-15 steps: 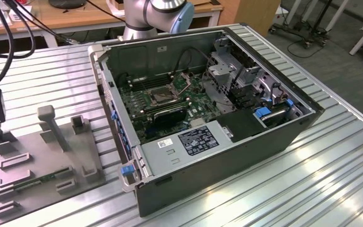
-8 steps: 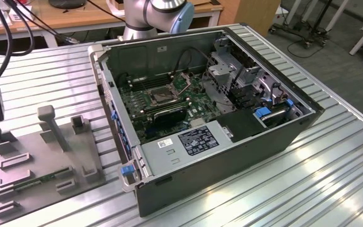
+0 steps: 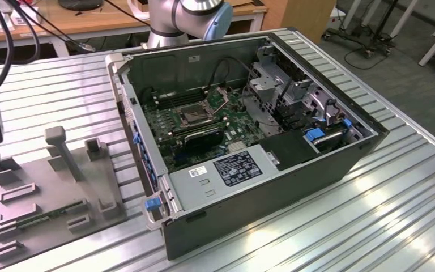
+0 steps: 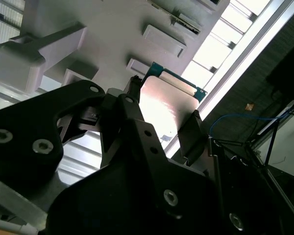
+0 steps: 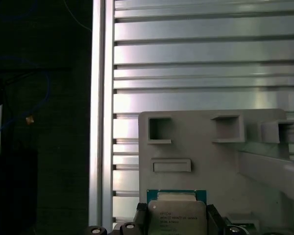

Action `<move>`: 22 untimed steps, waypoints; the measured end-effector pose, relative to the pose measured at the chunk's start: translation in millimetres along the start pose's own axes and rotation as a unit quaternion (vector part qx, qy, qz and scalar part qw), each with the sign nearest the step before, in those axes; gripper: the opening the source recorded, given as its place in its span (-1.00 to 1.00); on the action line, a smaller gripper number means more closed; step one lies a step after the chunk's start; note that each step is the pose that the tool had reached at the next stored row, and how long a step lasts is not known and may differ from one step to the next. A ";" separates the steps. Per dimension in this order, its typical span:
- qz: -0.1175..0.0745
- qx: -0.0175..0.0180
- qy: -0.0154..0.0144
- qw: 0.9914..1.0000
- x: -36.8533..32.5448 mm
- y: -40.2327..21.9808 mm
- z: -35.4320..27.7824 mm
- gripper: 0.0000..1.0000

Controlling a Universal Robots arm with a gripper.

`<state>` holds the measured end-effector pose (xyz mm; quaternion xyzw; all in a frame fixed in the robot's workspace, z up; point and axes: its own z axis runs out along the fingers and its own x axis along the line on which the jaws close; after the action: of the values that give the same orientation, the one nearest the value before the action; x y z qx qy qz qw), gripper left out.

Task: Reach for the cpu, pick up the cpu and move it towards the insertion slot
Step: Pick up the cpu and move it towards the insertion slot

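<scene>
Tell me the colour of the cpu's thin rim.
Greenish teal, framing the pale silvery top of the cpu; it shows best in the second wrist view.

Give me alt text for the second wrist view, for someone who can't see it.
The black gripper clamps the cpu by two opposite edges. Behind it lies a grey tray on a ribbed metal table.

The chip (image 4: 169,103) — silvery plate, thin green rim — is clamped in the end effector (image 4: 162,111). The socket (image 3: 192,115) — dark, silver-framed — lies flat in the green board.
</scene>
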<state>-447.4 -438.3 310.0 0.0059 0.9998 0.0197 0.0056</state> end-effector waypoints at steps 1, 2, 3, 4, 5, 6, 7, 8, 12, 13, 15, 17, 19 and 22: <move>0.000 0.000 0.000 1.000 0.0 0.0 -0.5 0.09; 0.000 0.000 0.000 1.000 0.0 0.1 -1.2 0.09; 0.000 0.000 0.000 1.000 0.0 0.1 -1.8 0.09; 0.000 0.000 0.000 1.000 0.0 0.1 -2.4 0.09; 0.000 0.000 0.000 1.000 -0.1 0.1 -3.0 0.09; 0.000 0.000 0.000 1.000 0.0 0.2 -3.8 0.09; 0.000 0.000 0.000 1.000 -0.1 0.2 -4.4 0.09; 0.000 0.000 0.000 1.000 -0.1 0.2 -5.2 0.09; 0.000 0.000 0.000 1.000 -0.1 0.3 -8.4 0.09; 0.000 0.000 0.000 1.000 -0.1 0.4 -9.3 0.09; 0.000 0.000 0.000 1.000 -0.1 0.4 -11.1 0.09; 0.000 0.000 0.000 1.000 -0.1 0.5 -12.6 0.09; 0.000 0.000 0.000 1.000 -0.2 0.6 -14.3 0.09; 0.000 0.000 0.000 1.000 -0.2 0.7 -17.0 0.09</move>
<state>-447.4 -438.3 327.0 0.0059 0.9998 0.0197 0.0056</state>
